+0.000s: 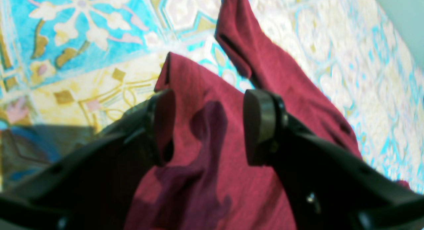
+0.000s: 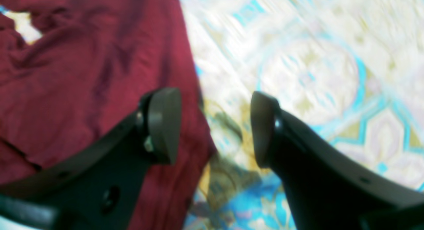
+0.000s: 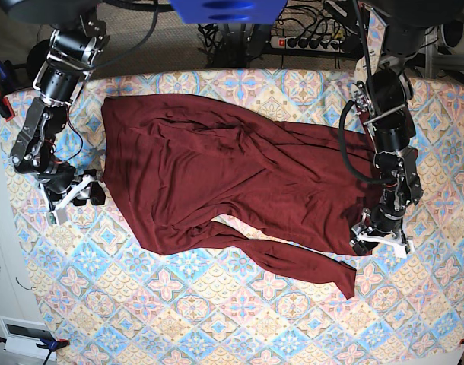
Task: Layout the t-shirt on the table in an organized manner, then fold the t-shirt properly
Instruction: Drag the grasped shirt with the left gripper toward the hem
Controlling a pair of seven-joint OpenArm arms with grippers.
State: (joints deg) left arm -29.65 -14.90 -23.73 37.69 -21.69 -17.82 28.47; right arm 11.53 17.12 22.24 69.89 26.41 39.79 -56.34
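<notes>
The dark maroon t-shirt (image 3: 217, 175) lies spread across the patterned table (image 3: 217, 312), creased, with one long sleeve trailing toward the front right. My left gripper (image 3: 378, 242) sits at the shirt's right edge. In the left wrist view its jaws (image 1: 210, 127) stand apart over rumpled shirt cloth (image 1: 205, 177), and a sleeve (image 1: 285, 74) runs off beyond them. My right gripper (image 3: 95, 192) is at the shirt's left edge. In the right wrist view it (image 2: 215, 127) is open, one finger (image 2: 164, 124) over the shirt's border (image 2: 82, 57), the other over bare table (image 2: 314, 57).
Cables and a power strip (image 3: 308, 39) lie beyond the table's far edge. Black clamps (image 3: 4, 99) hold the tablecloth at the left side and at the front left corner (image 3: 49, 344). The table's left edge runs close to my right arm.
</notes>
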